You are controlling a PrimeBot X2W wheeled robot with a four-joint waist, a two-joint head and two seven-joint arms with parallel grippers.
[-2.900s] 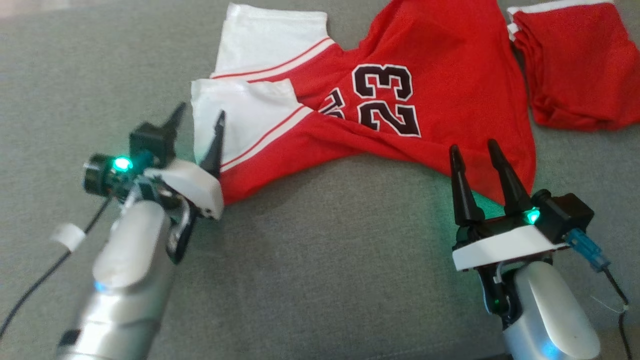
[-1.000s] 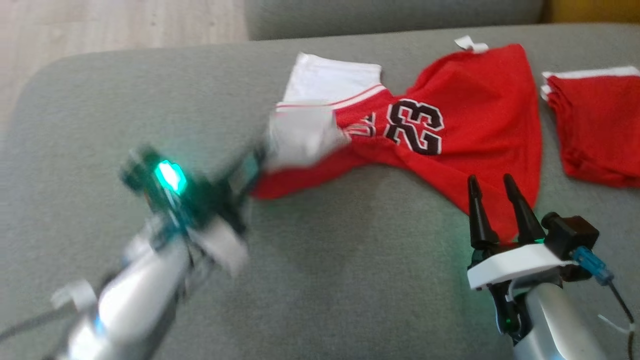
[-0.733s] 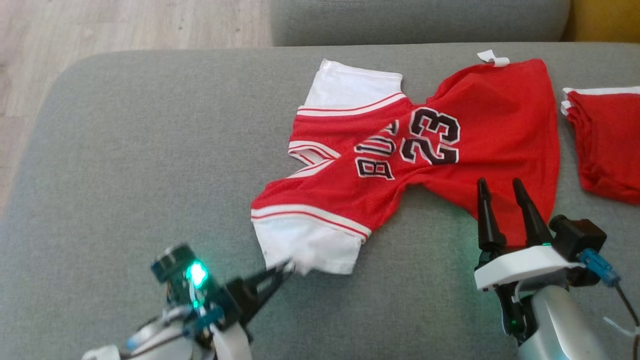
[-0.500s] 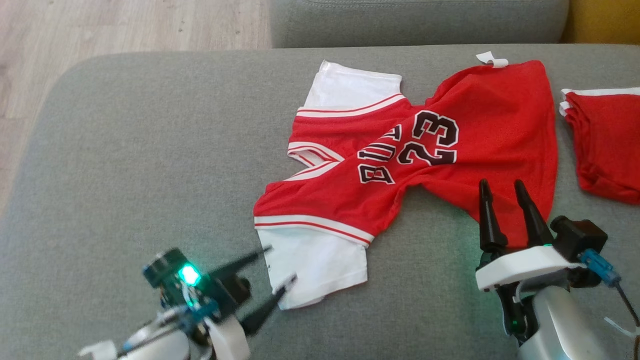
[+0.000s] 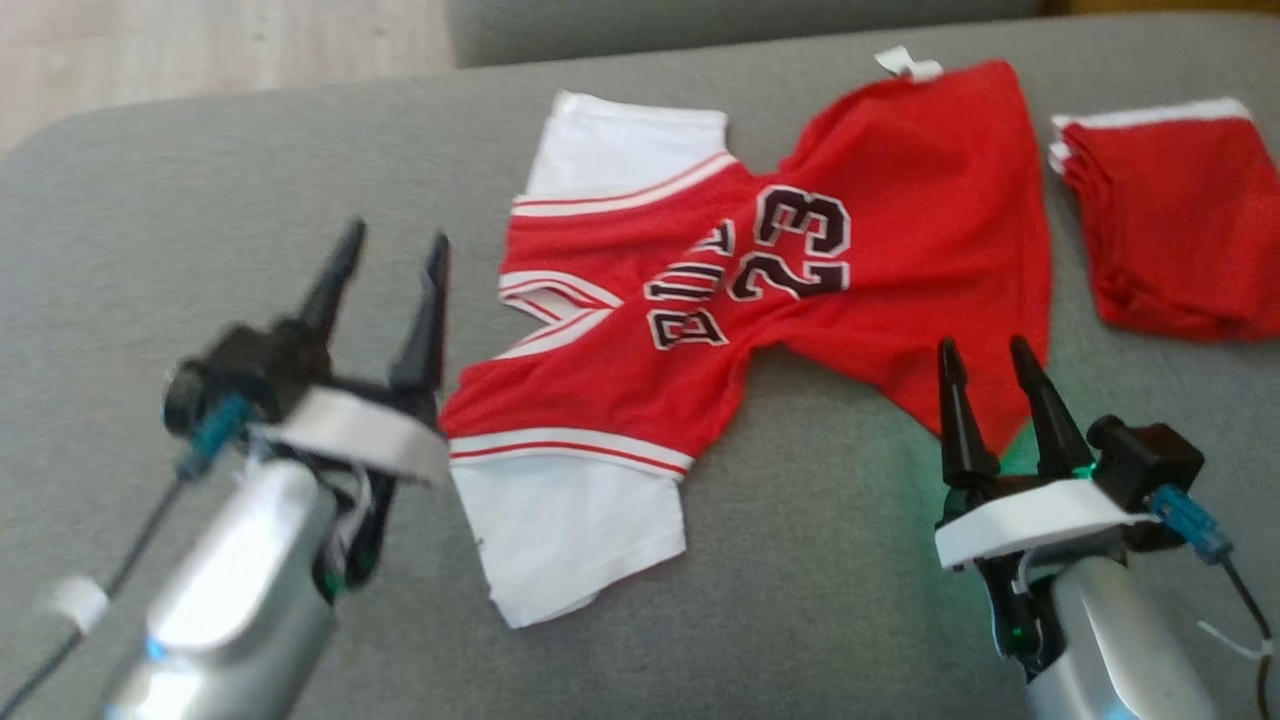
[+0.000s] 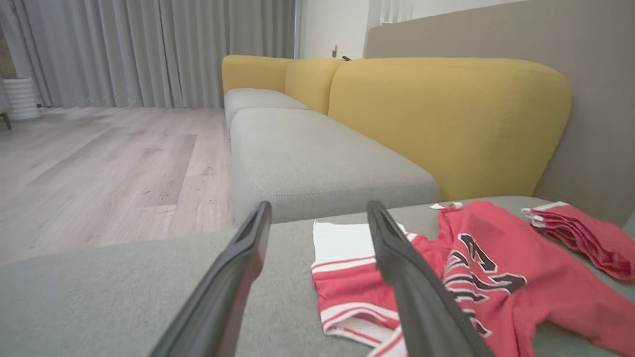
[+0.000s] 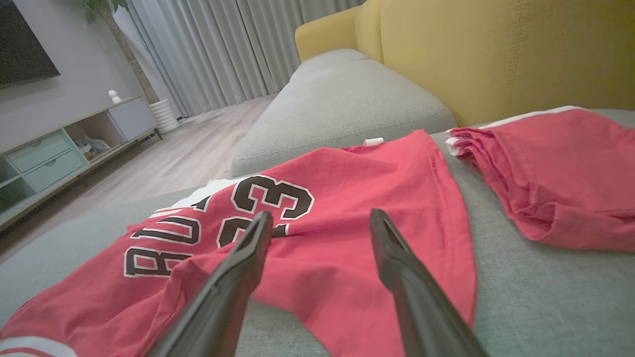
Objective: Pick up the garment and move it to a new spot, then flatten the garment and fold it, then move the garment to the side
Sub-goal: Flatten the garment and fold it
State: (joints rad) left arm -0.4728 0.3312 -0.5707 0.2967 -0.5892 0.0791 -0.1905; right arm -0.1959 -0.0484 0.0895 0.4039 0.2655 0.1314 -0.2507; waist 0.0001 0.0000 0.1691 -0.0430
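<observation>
Across the room in the left wrist view runs a pale wood floor [image 6: 99, 163], closed off at the far side by grey curtains [image 6: 124, 49]. The right wrist view adds a low cabinet [image 7: 49, 153] with open shelves against the wall. A sofa with a yellow backrest [image 6: 446, 119] and a grey seat [image 6: 307, 158] stands beyond the grey cushion [image 5: 800, 560] that serves as the work surface.

On that cushion the red jersey [image 5: 900, 230] lies spread but twisted at the middle, with its white sleeves towards the robot's left. One sleeve points to the far edge and the other to the near edge. A folded red garment [image 5: 1170, 220] with white trim lies apart from it on the robot's right.

The left gripper [image 5: 395, 238] hovers just beside the jersey's near shoulder, fingers spread and nothing between them. The right gripper [image 5: 984, 345] is also spread and empty, its tips at the jersey's near red edge; whether they touch the cloth cannot be told.

Black, white-edged numerals "23" [image 5: 800, 245] are readable on the jersey. Beside them sit the letters "BU" [image 5: 685, 300], the rest lost in a fold. A small white tag [image 5: 905, 65] sticks out at the far edge, its print too small to read.
</observation>
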